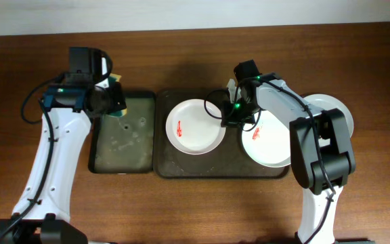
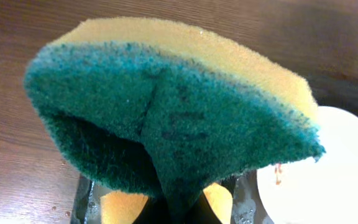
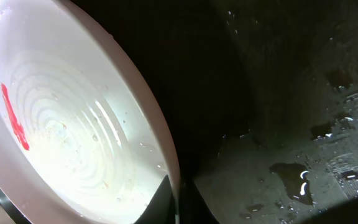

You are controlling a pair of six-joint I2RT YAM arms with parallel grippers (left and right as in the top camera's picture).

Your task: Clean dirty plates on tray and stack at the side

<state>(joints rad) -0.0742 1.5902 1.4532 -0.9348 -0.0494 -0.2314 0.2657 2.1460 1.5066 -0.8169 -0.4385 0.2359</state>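
Sponge in one arm, plate rim in the other, over the tray [image 1: 229,171]

The right fingers [image 1: 230,116] are pressed together on the rim of a white plate [image 1: 195,129] that sits in the tray's left half, gripping the edge nearest the tray's middle; a red smear marks its far side. A second white plate [image 1: 275,148], also smeared red, lies in the tray's right half. A pale plate [image 1: 332,105] rests on the worktop [image 1: 195,203] just off the tray's right end, partly under the arm. Left of the tray, the left fingers [image 1: 116,97] pinch a green-and-yellow sponge [image 2: 185,118] above a narrow black tray [image 1: 124,146], which is wet.
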